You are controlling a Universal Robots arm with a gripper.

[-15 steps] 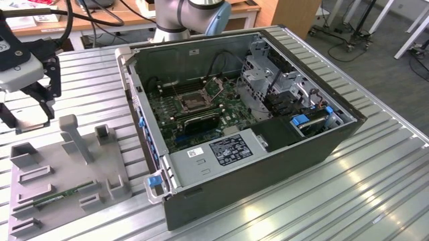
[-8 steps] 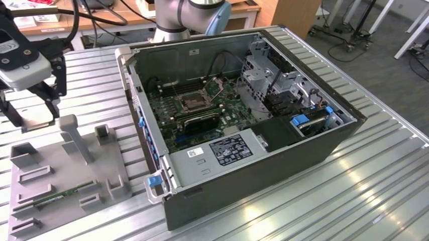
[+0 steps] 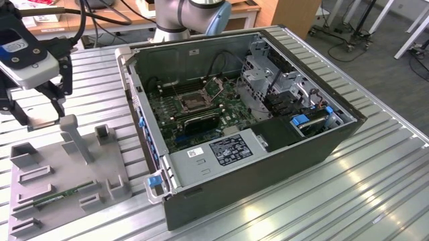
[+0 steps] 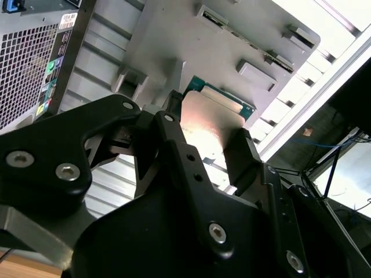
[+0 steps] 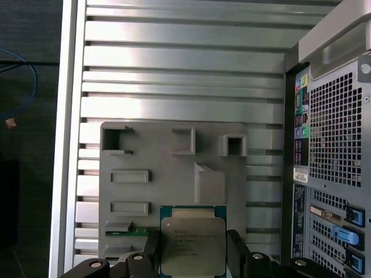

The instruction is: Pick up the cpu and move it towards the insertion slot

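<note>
While my pincer is clamped on the cpu, I can see it in both wrist views. My two black fingers press on two sides of the chip, one on each side. The chip's shiny silver top and its thin green rim show in the first wrist view. My fingers cover its side edges, and its low edge is cut off by the end of the picture.

In the second wrist view my pincer is big and dark and hides the near part of the cpu. I can see most of its shiny top and its green far edge with both corners.

I hang over the grey tray, which has little walls and pockets. A thin green memory stick lies in one pocket, and one end goes behind my finger.

In the exterior view my pincer is at the exterior view's left, over the grey tray. The chip is hard to make out there.

The insertion slot is well apart from me. It sits on the green board inside the open computer case. The case and the tray both rest on the ribbed metal tabletop.
</note>
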